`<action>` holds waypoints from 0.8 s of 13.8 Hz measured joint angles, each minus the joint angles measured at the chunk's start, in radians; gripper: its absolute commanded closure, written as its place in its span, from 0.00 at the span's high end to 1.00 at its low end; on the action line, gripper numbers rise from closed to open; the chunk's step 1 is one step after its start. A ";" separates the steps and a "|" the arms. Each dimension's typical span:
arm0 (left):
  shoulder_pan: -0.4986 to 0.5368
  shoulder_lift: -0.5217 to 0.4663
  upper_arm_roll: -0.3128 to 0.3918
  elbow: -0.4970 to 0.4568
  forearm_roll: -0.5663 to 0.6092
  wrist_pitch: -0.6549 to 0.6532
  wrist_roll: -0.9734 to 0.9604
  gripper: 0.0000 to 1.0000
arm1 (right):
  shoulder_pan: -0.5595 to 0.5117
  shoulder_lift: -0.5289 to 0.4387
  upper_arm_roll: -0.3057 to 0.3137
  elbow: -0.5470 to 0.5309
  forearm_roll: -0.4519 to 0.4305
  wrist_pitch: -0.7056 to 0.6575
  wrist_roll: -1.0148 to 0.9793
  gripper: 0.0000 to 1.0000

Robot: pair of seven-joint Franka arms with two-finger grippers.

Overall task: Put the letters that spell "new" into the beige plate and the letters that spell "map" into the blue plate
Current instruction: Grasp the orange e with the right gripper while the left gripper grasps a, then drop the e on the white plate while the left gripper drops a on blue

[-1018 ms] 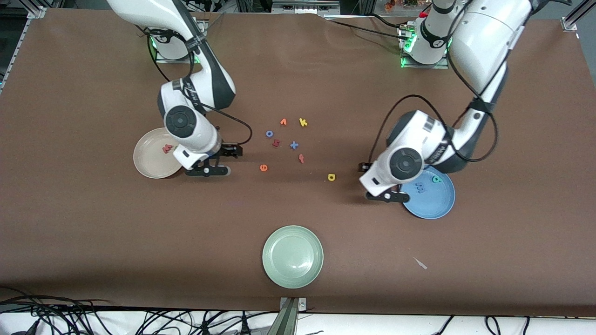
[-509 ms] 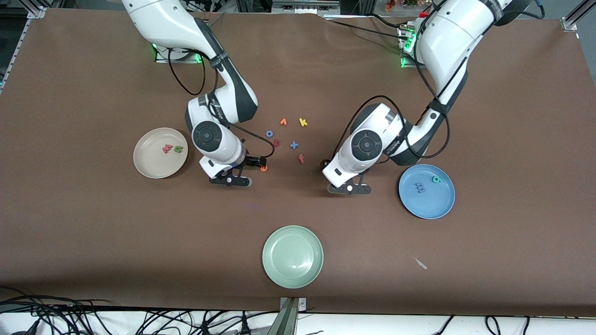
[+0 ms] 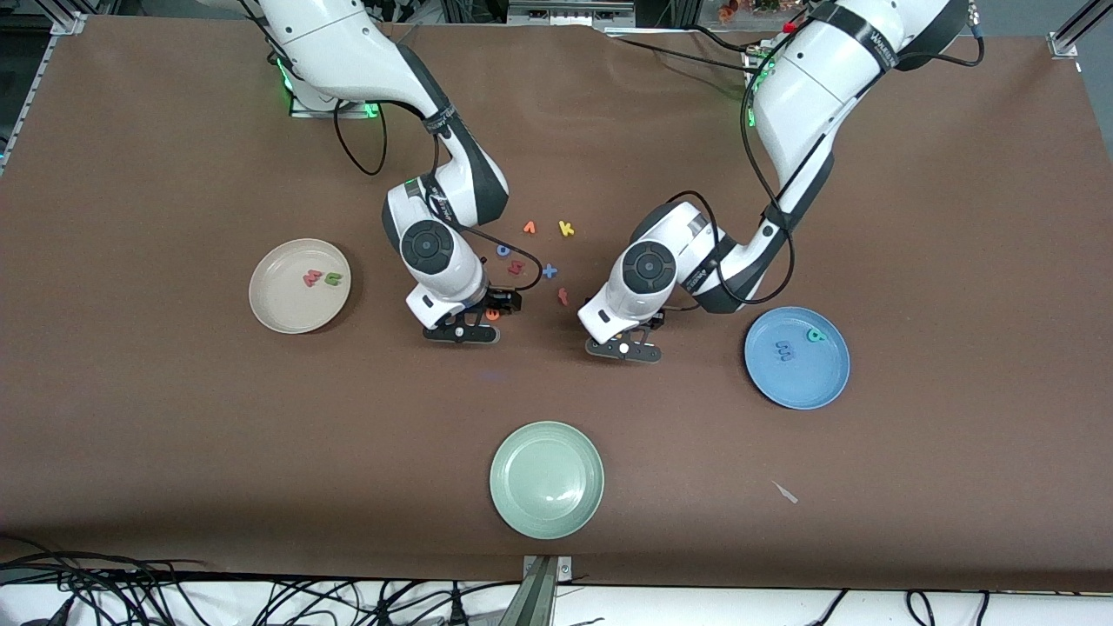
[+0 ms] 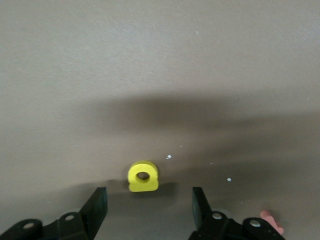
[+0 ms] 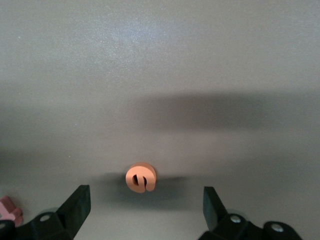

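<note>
Front view: pink w (image 3: 311, 278) and green n (image 3: 334, 278) in beige plate (image 3: 271, 304), m (image 3: 783, 350) and p (image 3: 816, 335) in blue plate (image 3: 817, 387); left wrist: jaws parted astride yellow a (image 4: 143, 176) on desk; right wrist: jaws wide astride orange e (image 5: 140, 178).

A brown counter (image 3: 174, 435) carries everything. Directly on it lie three round plates: the beige plate (image 3: 278, 317) toward the right arm's end, the blue plate (image 3: 804, 387) toward the left arm's end, and a pale green plate (image 3: 547, 479) nearest the front camera. Between the beige and blue plates lies a loose cluster of foam letters: a yellow k (image 3: 566, 229), an orange letter (image 3: 529, 228), a blue o (image 3: 503, 250), a blue x (image 3: 549, 271) and a red f (image 3: 563, 296). An orange e (image 5: 140, 178) and a yellow a (image 4: 143, 176) lie flat on the bare surface. A small pale scrap (image 3: 786, 493) lies nearer the camera than the blue plate.
</note>
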 measured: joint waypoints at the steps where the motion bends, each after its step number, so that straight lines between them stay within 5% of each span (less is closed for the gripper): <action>1: -0.004 0.004 0.000 0.000 0.017 0.003 0.000 0.70 | 0.002 0.007 0.000 0.000 0.000 0.013 0.000 0.99; 6: -0.006 0.013 0.001 0.000 0.056 0.005 0.000 0.53 | 0.004 0.024 0.000 0.001 0.000 0.037 0.000 0.74; 9: -0.006 0.015 0.003 0.000 0.060 0.005 0.001 0.17 | 0.005 0.025 0.000 0.001 0.000 0.037 0.000 0.65; 11: -0.004 0.013 0.004 0.002 0.061 0.005 0.001 0.10 | 0.005 0.026 0.000 0.001 0.000 0.037 0.000 0.61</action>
